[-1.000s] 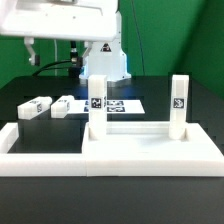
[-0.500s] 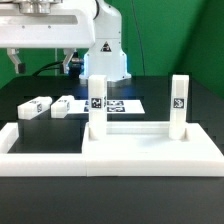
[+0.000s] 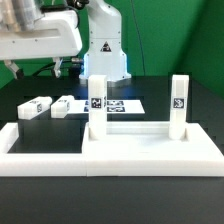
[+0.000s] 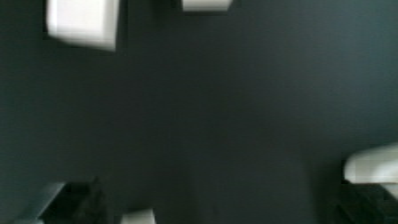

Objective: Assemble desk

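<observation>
Up at the exterior view's left the gripper hangs well above the bench, jaws apart and nothing between them. Wrist view is blurred: dark bench surface, no part in the gap, a few white blobs I can't identify. I read this as transit between steps, not a grasp.

Nearest parts below: first loose leg and second loose leg, both lying on their sides, near each other but not touching, tags showing. Lying flat, they offer a straight top-down pinch across the square section, which is likely why they're staged there.

Desk top sits at the front, toward the exterior view's right, cavity up. It appears butted against the white border bars. My guess is the bars act as a stop so it won't slide or spin while legs go in.

First upright leg and second upright leg stand vertical in its two far corners, tags facing the camera. Can't tell if they're fully seated. Near corners are bare, so I'd call it roughly half done.

Marker board lies flat behind the desk top.

Materials: kit parts are hard, smooth white plastic with crisp edges. Legs are short square bars, and the top is a wide shallow rimmed tray. Bench is matte black. Smooth plastic could slip under an off-centre pinch.
</observation>
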Robot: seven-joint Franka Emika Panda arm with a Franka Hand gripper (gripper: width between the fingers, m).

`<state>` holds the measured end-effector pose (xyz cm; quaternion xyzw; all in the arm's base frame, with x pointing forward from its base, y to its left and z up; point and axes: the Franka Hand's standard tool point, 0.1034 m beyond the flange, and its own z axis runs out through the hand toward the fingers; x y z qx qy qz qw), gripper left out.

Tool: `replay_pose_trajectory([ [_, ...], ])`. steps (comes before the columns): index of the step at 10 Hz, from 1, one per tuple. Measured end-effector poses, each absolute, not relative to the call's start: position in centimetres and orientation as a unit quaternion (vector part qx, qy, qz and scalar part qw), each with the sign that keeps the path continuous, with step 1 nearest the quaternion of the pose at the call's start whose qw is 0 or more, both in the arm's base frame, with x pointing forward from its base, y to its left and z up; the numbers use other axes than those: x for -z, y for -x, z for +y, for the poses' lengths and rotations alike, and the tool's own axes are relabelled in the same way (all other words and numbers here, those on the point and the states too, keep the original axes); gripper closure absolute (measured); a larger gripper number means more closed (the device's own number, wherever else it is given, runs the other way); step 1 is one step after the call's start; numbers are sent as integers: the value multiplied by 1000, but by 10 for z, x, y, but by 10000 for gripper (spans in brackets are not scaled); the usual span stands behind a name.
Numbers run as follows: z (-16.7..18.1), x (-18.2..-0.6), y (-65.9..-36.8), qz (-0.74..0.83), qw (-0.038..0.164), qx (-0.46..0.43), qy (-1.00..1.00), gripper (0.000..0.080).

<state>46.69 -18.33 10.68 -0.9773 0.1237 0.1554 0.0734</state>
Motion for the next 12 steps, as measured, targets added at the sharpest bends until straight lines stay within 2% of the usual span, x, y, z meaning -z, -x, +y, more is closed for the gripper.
replay_pose_trajectory([
  [1, -179, -102, -471, 130, 68, -162, 976, 150],
  [2, -171, -103, -464, 123, 84, -208, 967, 150],
  [4, -168, -98, -463, 120, 100, -276, 948, 150],
  [6, -151, -76, -445, 146, 111, -351, 918, 150],
  [7, -148, -74, -442, 153, 117, -383, 904, 150],
  [10, -149, -71, -446, 149, 114, -379, 906, 150],
  [11, -149, -67, -447, 145, 107, -374, 910, 150],
  [12, -142, -54, -443, 126, 89, -359, 920, 150],
])
